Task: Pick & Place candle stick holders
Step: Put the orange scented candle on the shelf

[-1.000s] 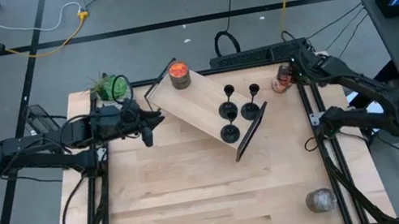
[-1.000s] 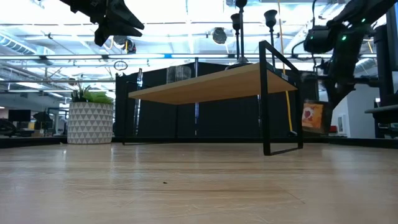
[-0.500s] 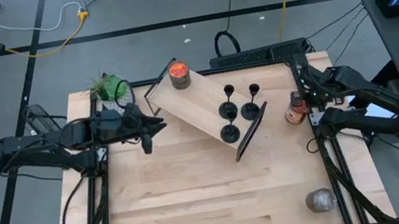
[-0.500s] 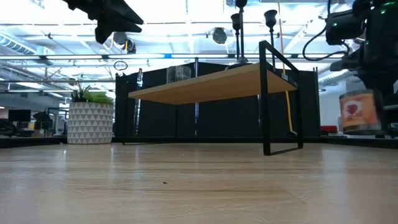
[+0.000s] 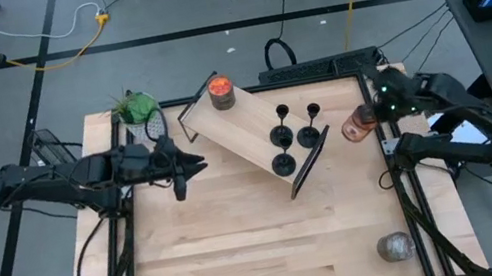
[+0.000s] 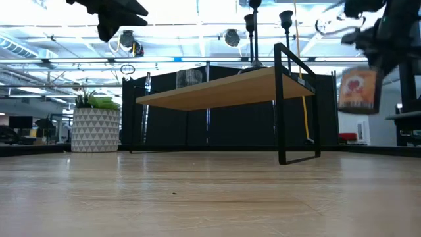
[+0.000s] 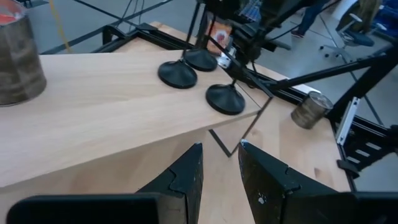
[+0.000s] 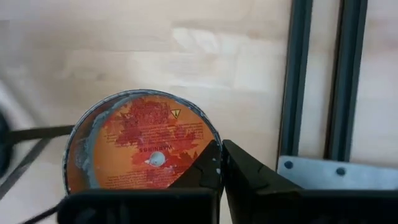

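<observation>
Three black candle stick holders (image 5: 289, 140) stand on their disc bases on a wooden shelf (image 5: 242, 126) with a black frame; they also show in the left wrist view (image 7: 225, 99). My right gripper (image 5: 372, 116) is at the table's far right, beside the shelf, shut on an orange-labelled jar candle (image 5: 356, 125), which hangs in the air in the low view (image 6: 358, 89). My left gripper (image 5: 196, 163) hovers left of the shelf, pointing at it, its fingers (image 7: 221, 152) a little apart with nothing between them. My right gripper pinches the jar's rim (image 8: 214, 148) between its two fingers, one finger (image 8: 202, 169) over the wax inside and the other (image 8: 252, 171) outside. The fingers come from above, slanting down. The jar hangs below them, lifted clear of the table.
An orange candle (image 5: 221, 92) sits at the shelf's far end. A potted plant (image 5: 136, 107) stands at the table's far left corner and a grey jar (image 5: 395, 247) near the right front. Bare wood lies in front of the shelf.
My right gripper has carried the jar from the table's far right corner toward the near edge, then up and toward the shelf; the jar now hangs higher. My left gripper has swung a little toward the near edge.
</observation>
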